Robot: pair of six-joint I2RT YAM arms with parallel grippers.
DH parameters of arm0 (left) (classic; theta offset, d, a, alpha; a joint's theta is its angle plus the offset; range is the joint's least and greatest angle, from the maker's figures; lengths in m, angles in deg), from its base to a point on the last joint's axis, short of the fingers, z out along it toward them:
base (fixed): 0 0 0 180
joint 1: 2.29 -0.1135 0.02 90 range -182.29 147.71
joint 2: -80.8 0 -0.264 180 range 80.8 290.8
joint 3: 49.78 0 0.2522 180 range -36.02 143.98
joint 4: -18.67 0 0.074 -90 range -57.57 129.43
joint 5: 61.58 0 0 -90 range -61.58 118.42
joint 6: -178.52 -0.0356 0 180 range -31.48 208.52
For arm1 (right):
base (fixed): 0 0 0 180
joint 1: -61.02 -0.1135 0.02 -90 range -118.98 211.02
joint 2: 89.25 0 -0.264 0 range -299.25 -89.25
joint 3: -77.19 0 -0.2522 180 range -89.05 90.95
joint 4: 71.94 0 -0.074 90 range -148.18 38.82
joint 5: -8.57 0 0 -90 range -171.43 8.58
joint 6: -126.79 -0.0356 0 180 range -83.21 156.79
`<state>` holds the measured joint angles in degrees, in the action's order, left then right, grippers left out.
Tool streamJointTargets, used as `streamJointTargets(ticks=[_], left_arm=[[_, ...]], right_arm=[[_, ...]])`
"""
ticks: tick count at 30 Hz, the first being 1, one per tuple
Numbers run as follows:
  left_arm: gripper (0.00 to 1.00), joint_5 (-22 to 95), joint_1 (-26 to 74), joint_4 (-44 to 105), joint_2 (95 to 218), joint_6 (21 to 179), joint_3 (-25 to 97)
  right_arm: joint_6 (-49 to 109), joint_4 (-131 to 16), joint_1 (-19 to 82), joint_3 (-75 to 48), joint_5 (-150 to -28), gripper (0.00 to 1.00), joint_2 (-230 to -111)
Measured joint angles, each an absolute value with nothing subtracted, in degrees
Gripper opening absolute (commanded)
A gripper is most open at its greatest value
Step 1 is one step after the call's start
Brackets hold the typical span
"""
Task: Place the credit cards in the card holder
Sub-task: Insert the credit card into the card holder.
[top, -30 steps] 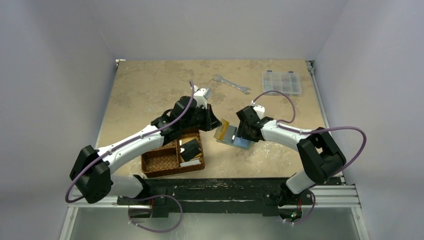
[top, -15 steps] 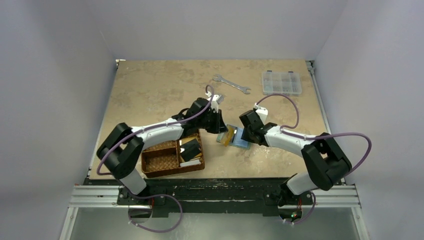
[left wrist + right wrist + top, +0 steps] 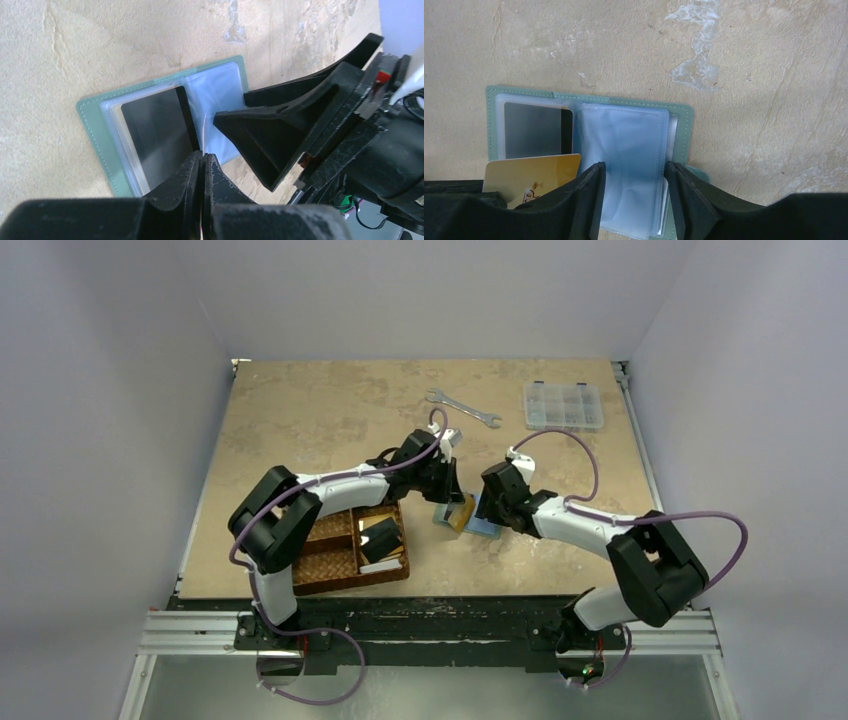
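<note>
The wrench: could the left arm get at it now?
Probably not yet: the way to the wrench looks free, but the left claw is shut on the yellow card at the card holder.

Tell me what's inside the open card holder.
A black card sits under clear plastic in the card holder; the sleeves beside it look empty. Any layers underneath are covered.
</note>
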<state>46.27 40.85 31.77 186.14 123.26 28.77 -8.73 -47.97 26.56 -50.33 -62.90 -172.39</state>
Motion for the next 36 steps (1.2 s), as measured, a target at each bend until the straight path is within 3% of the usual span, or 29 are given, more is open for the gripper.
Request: streamJointTargets(ticks=[14, 24, 28, 31, 36], left_arm=[[0.0, 45.2, 40.8, 37.3, 188.6, 121.3, 32.1], [0.0, 47.8, 40.3, 37.9, 191.9, 120.4, 34.7], [0.0, 48.8, 40.0, 37.9, 192.4, 120.4, 34.8], [0.0, 49.3, 39.6, 37.8, 192.4, 120.4, 34.8], [0.0, 51.0, 38.7, 37.7, 192.6, 120.4, 34.8]], right_arm=[[-9.6, -52.0, 28.1, -54.1, -64.7, 0.54, -169.2], [-9.6, -52.4, 29.3, -55.6, -67.6, 0.64, -166.7], [-9.7, -51.6, 31.2, -56.2, -69.3, 0.61, -165.6], [-9.7, -52.6, 35.0, -57.5, -72.6, 0.51, -164.6], [-9.7, -53.3, 38.7, -58.2, -75.5, 0.49, -164.6]])
